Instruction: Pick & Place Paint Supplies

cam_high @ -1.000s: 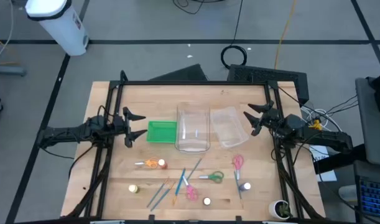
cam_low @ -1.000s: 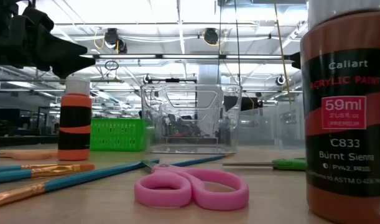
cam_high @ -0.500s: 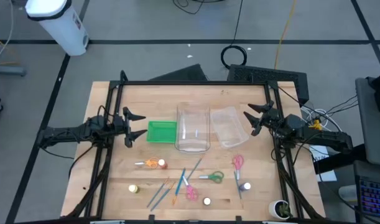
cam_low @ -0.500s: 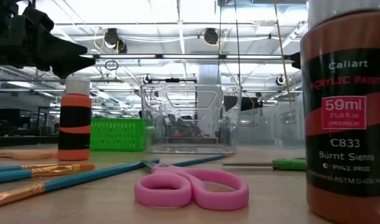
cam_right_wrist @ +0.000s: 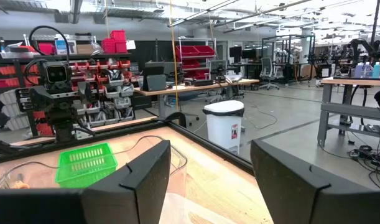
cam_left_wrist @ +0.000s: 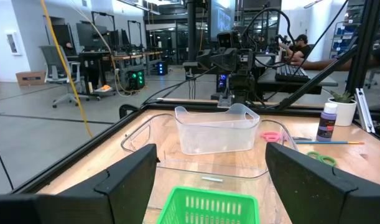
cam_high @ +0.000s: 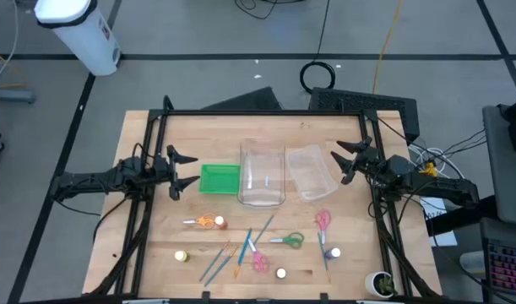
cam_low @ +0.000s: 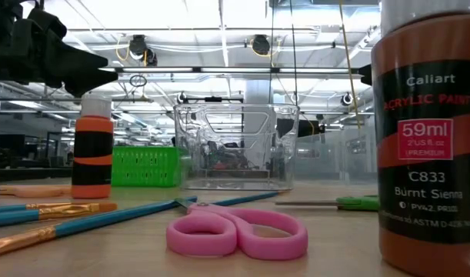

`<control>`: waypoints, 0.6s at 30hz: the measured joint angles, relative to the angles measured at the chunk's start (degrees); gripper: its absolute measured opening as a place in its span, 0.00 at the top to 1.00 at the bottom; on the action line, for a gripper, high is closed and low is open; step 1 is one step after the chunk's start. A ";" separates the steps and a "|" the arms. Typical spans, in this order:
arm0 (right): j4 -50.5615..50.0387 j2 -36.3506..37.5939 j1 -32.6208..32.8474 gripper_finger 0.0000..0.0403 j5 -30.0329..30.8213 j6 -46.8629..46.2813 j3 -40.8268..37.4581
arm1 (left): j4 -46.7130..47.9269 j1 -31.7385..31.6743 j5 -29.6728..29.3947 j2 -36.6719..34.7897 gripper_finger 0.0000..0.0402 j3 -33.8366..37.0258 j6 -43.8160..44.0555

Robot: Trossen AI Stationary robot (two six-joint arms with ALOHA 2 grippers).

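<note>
Nothing grasped yet. At 9 o'clock of the table, hovering above the wood: left gripper (cam_high: pixel 188 170), released and empty. At 3 o'clock, likewise raised: right gripper (cam_high: pixel 339 165), part open, holding nothing. Between them, at the centre: green basket (cam_high: pixel 219 179), clear tub (cam_high: pixel 263 198) and, toward 3 o'clock of the tub, a translucent bin (cam_high: pixel 308 171). All paint supplies lying loose toward 6 o'clock, well apart from both grippers.

Probably the first pick to prepare. Advice, as a judgement only:
- Start with a thing lying alone, for example the paint bottle at 8 o'clock, on the left arm's side.
- Come down from straight above and turn the wrist so as to close across the narrow part, not along it.
- Leave the crossing brushes (cam_high: pixel 215 263) for later, or take the top one first, to avoid dragging a neighbour.
- For a paint bottle (cam_high: pixel 181 255), close around the body below the cap; easy to tip over.
- Cannot tell which container belongs to which thing, so check before the drop.

Counted in the high view:
- scissors: four, namely one orange, one green (cam_high: pixel 287 240), two pink (cam_high: pixel 323 220) (cam_high: pixel 259 260);
- paint bottles: four, the others at (cam_high: pixel 281 273) and (cam_high: pixel 334 252);
- brushes: about five, blue and orange, overlapping, so not sure;
- containers: one basket, one tub, one translucent bin.
</note>
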State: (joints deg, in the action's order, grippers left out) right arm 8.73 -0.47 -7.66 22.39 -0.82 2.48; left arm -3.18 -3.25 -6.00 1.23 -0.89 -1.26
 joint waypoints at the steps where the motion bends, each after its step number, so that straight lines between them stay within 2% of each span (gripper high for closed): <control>1: 0.00 0.02 -0.02 0.46 0.02 0.02 0.00 | 0.00 0.00 0.00 -0.02 0.23 0.00 0.00; 18: 0.00 0.00 -0.02 0.46 0.00 0.00 -0.02 | 0.00 0.01 0.00 -0.01 0.23 -0.02 0.01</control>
State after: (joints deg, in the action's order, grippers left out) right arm 8.73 -0.47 -7.68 22.39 -0.82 2.46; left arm -3.18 -3.23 -6.00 1.22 -0.90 -1.25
